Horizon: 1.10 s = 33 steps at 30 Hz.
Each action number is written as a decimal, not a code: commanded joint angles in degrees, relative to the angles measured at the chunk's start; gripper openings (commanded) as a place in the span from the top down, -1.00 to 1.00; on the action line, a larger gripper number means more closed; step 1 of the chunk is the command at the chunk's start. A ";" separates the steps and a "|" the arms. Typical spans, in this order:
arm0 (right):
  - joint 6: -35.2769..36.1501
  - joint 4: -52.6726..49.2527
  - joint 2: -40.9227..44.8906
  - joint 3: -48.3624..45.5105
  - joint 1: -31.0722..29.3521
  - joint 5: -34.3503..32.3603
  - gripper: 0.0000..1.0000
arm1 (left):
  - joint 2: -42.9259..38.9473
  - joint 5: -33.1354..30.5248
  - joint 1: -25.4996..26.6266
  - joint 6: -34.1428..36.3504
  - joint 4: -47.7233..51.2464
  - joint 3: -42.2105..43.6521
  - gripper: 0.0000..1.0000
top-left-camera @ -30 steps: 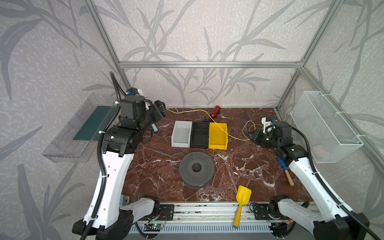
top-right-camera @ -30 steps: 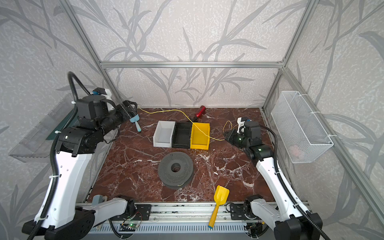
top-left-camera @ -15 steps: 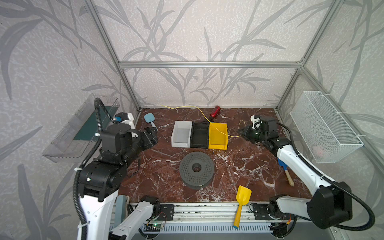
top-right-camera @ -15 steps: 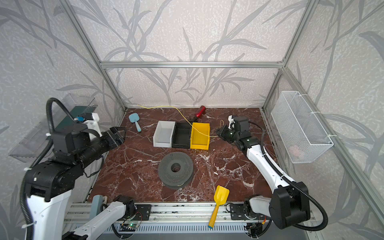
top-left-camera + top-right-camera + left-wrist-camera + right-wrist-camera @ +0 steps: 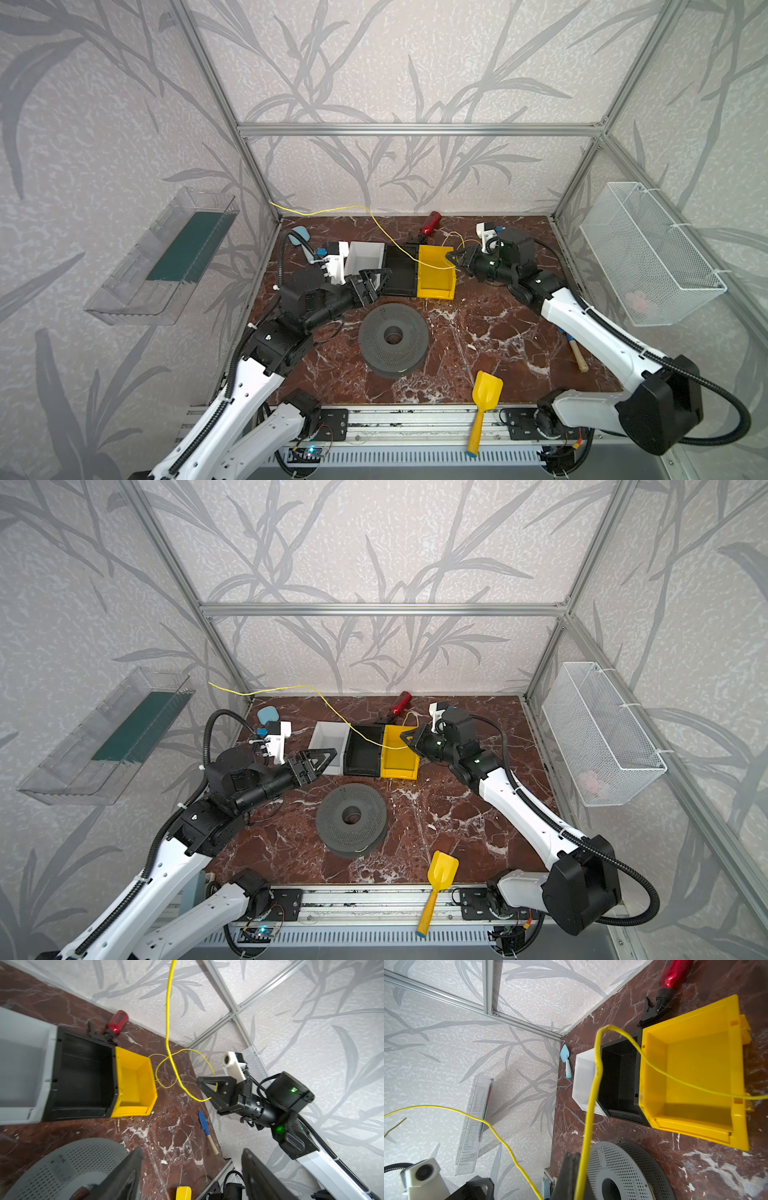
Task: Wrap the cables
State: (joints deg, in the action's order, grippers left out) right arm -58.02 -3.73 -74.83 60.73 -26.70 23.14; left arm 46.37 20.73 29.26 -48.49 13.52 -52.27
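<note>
When you look from the top, the thin yellow wire (image 5: 390, 235) runs from the back left corner, over the black bin (image 5: 400, 270), to the right gripper (image 5: 456, 259) by the yellow bin (image 5: 434, 274). The left gripper (image 5: 374, 281) is wide open and holds nothing, near the grey spool (image 5: 374, 328). From the left wrist, the wire makes a loop beside the yellow bin. From the right wrist, the squeezed-shut jaws pinch the wire.

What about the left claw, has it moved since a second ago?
Yes. The left claw came forward and rightward from the back left corner. It now sits at the near right corner of the white bin.
</note>
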 commanded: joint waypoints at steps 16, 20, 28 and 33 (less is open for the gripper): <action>-4.71 5.97 -4.10 5.60 -5.75 -4.57 1.00 | 12.93 -16.99 13.04 -1.15 -23.28 2.94 -0.27; -5.55 7.47 -3.57 4.38 -5.80 -5.38 1.00 | 15.19 -15.96 13.02 -1.78 -26.81 3.03 -0.21; -6.59 8.84 -3.40 4.40 -6.39 -4.67 1.00 | 18.62 -16.01 13.29 -2.55 -29.19 2.18 -0.26; -9.31 13.31 -3.95 2.49 -7.37 -3.97 1.00 | 20.92 -17.64 13.20 -2.81 -32.49 2.49 -0.17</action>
State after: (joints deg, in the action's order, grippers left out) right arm -65.41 4.82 -78.81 64.18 -33.28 18.50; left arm 66.39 5.37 42.33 -50.78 -14.98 -49.39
